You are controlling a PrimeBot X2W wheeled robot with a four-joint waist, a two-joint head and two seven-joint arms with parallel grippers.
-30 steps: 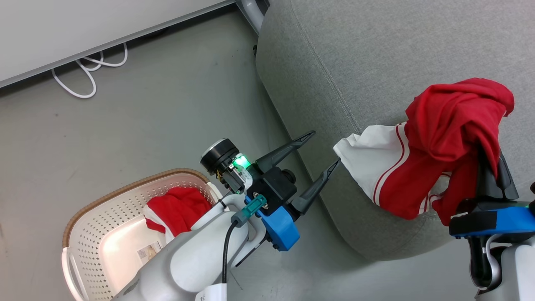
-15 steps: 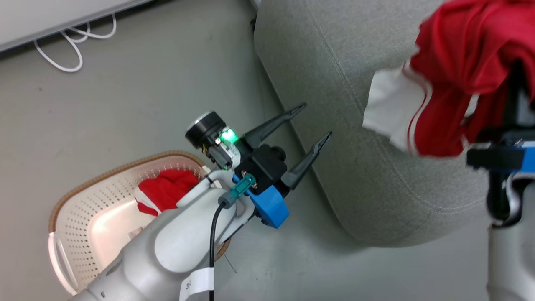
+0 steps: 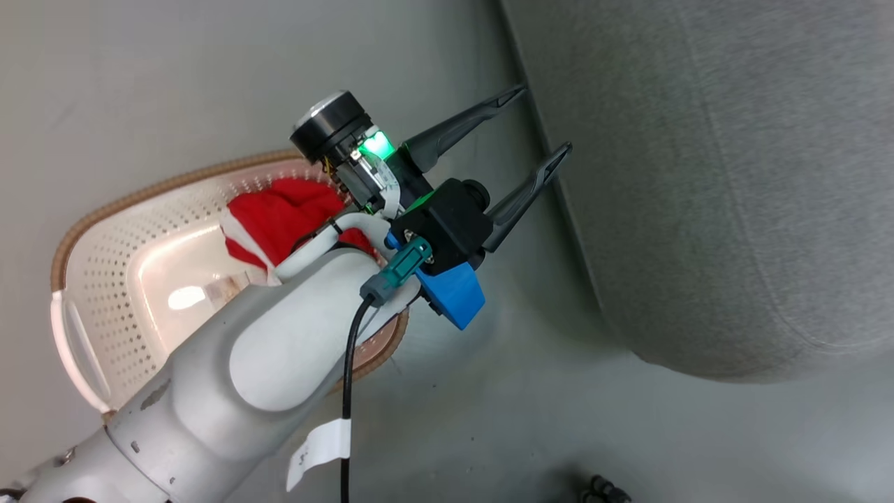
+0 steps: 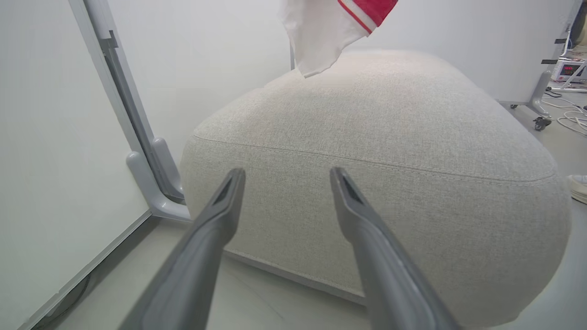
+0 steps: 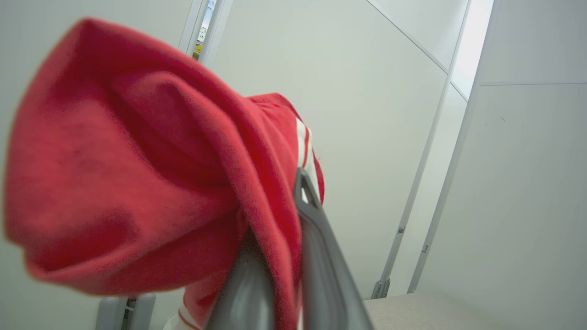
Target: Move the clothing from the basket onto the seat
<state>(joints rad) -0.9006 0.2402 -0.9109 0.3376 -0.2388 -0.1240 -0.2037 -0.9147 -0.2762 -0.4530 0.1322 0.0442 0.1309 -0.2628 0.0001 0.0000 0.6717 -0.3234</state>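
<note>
One red piece of clothing (image 3: 279, 216) with white trim lies in the cream basket (image 3: 140, 192), partly hidden by my left forearm. My left gripper (image 3: 543, 120) is open and empty in the air, between the basket and the near side of the grey seat (image 3: 733, 175). In the left wrist view the open left gripper (image 4: 286, 174) points at the seat (image 4: 367, 128), and a white-and-red cloth end (image 4: 321, 32) hangs above the seat. My right gripper (image 5: 286, 215) is shut on the other red garment (image 5: 137, 174), which drapes over its fingers (image 5: 316, 256) high in the air.
Grey floor (image 3: 174, 84) surrounds the basket and seat. White wall panels with a grey post foot (image 4: 156, 201) stand left of the seat. Cables (image 4: 568, 114) and a wheeled stand (image 4: 539, 98) lie beyond it on the right.
The head camera has swung down and left. The right gripper, which held its red garment low over the seat's edge, rose and left the head view. The left gripper stayed open.
</note>
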